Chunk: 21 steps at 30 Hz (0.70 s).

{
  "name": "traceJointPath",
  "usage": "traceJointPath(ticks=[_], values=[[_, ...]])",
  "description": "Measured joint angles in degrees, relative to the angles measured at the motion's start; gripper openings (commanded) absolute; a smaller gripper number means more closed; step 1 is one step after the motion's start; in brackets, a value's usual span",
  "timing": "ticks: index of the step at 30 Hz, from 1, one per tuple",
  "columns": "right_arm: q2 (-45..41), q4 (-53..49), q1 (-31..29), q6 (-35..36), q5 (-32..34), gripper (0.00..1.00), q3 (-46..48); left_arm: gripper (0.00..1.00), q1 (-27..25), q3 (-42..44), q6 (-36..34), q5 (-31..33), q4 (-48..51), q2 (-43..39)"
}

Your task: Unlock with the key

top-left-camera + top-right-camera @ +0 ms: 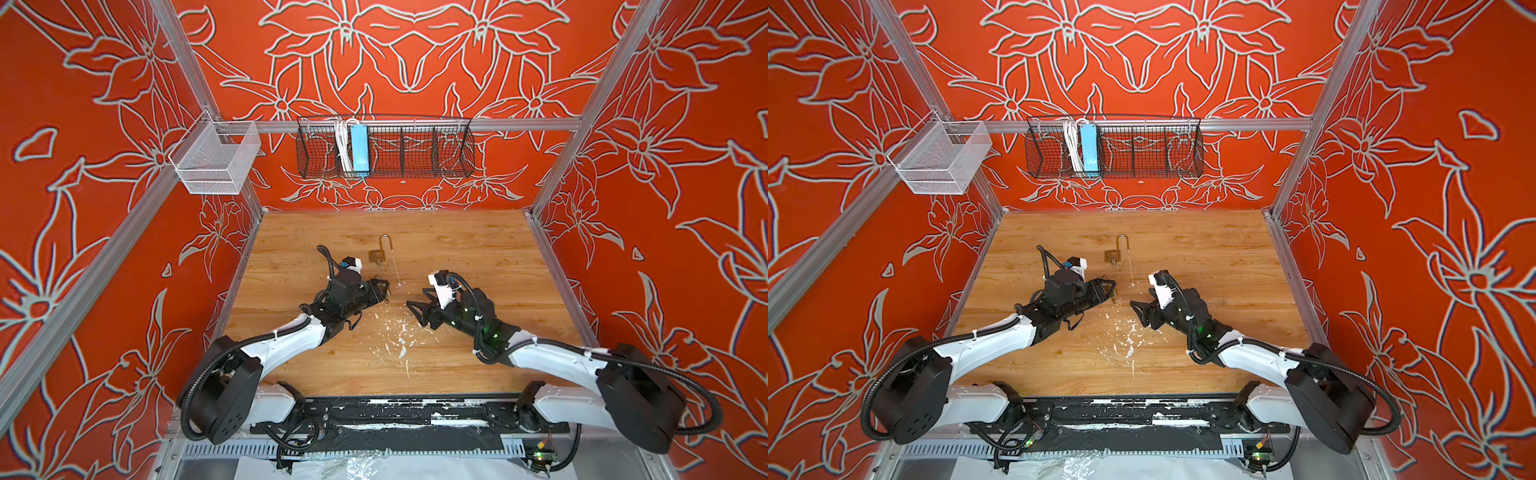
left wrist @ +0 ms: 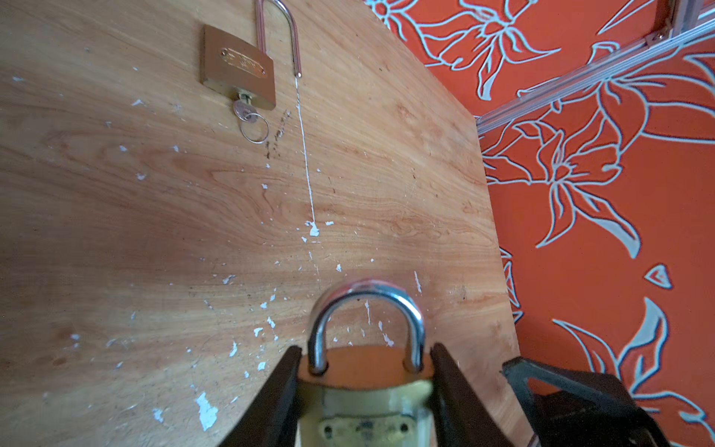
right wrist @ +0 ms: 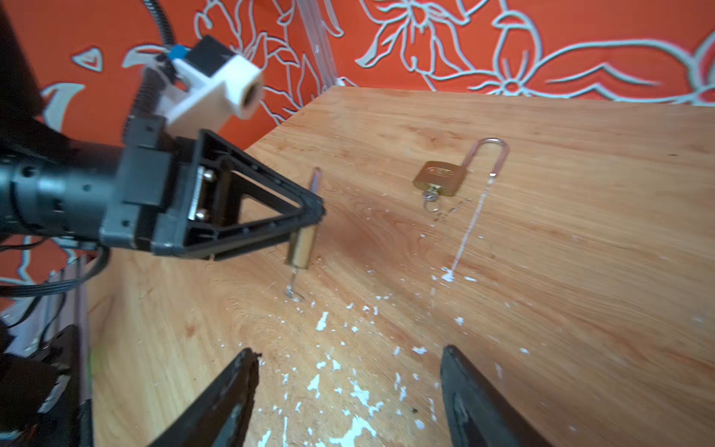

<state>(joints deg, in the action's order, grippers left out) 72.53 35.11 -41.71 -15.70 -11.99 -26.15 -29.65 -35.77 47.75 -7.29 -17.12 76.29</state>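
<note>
My left gripper point(image 2: 365, 350) is shut on the brass body of a padlock point(image 2: 363, 371). Both legs of its silver shackle point(image 2: 365, 305) sit in the body. In the right wrist view this padlock point(image 3: 303, 240) hangs upright from the left gripper point(image 3: 315, 211), well above the table. A key point(image 3: 293, 286) sticks out of its underside and hangs clear of the wood. My right gripper point(image 3: 348, 354) is open and empty, a short way to the right of the padlock. Both top views show the left gripper point(image 1: 384, 289) point(image 1: 1111, 286) and the right gripper point(image 1: 417, 301) point(image 1: 1140, 303) facing each other.
A second brass padlock point(image 1: 376, 254) point(image 2: 236, 65) lies flat farther back on the wooden table point(image 1: 478, 257). Its long shackle is out of the body and a key on a ring point(image 2: 247, 116) is in it. A black wire basket point(image 1: 415, 149) and a white mesh basket point(image 1: 216, 158) hang on the frame.
</note>
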Motion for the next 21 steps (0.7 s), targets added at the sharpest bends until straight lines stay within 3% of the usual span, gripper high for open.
traceJointPath(ticks=[3, 6, 21], values=[[2.56, 2.05, 0.0, -0.26, -2.64, 0.69, -0.22, 0.0, -0.07, 0.0, 0.02, -1.22, -0.94, 0.79], [4.39, 2.49, -0.02, -1.09, -4.98, 0.7, -1.05, 0.0, -0.33, 0.2, 0.17, -2.01, -2.58, 0.87], [10.88, 4.59, -0.02, -4.17, -9.07, 0.54, -4.26, 0.0, -2.14, 2.19, 1.42, -2.93, -8.28, 0.85]])
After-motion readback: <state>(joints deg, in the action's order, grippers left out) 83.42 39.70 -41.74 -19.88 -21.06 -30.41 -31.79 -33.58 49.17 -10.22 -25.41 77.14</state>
